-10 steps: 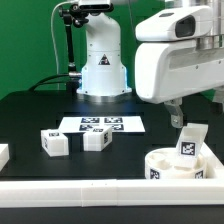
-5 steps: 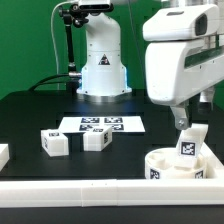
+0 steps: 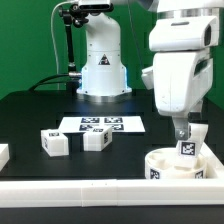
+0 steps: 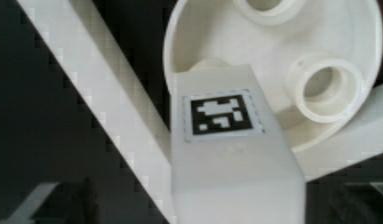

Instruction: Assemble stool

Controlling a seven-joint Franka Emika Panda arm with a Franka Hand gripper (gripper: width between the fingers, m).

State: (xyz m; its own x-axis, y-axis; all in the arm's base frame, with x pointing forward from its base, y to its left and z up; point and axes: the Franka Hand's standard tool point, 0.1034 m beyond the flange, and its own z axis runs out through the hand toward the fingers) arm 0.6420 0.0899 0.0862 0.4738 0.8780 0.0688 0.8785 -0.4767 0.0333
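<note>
The round white seat (image 3: 178, 165) lies at the exterior view's right, against the front rail. One tagged leg (image 3: 190, 146) stands upright on it. My gripper (image 3: 183, 130) hangs right over that leg, fingers down at its top; it looks open, one finger on each side. In the wrist view the leg (image 4: 220, 120) runs between my dark fingertips (image 4: 60, 200), over the seat (image 4: 259, 45) with its round holes; the gripper's midpoint (image 4: 209, 206) is on the leg. Two more tagged legs (image 3: 54, 143) (image 3: 96, 140) lie on the black table at the left.
The marker board (image 3: 100, 125) lies flat behind the two loose legs. A long white rail (image 3: 90, 190) runs along the front edge and shows in the wrist view (image 4: 99, 110). A white piece (image 3: 3, 155) sits at the far left. The robot base (image 3: 102, 70) stands at the back.
My gripper has swung toward the exterior view's left and come down over the upright leg on the seat. The leg, seat and loose legs have not moved.
</note>
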